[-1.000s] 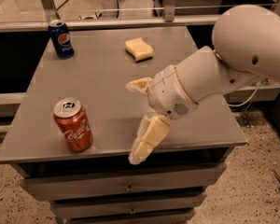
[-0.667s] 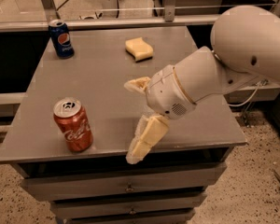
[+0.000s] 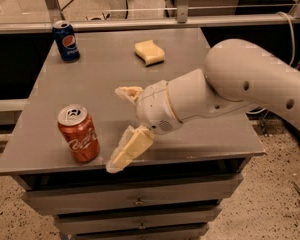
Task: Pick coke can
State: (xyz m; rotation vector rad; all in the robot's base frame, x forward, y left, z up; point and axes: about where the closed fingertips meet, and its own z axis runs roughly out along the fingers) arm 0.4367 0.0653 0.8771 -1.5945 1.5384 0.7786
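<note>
The coke can (image 3: 79, 133) is red-orange with white script and a silver top. It stands upright near the front left corner of the grey table (image 3: 95, 74). My gripper (image 3: 121, 129) is open just right of the can, apart from it. One cream finger (image 3: 129, 148) points down-left near the table's front edge and the other (image 3: 127, 92) sits farther back. The gripper holds nothing.
A blue Pepsi can (image 3: 66, 40) stands at the back left corner. A yellow sponge (image 3: 149, 52) lies at the back centre. Drawers (image 3: 135, 201) sit under the tabletop. A metal rail (image 3: 155, 21) runs behind the table.
My arm and gripper have shifted left, closer to the coke can. The can, the Pepsi can and the sponge have not moved.
</note>
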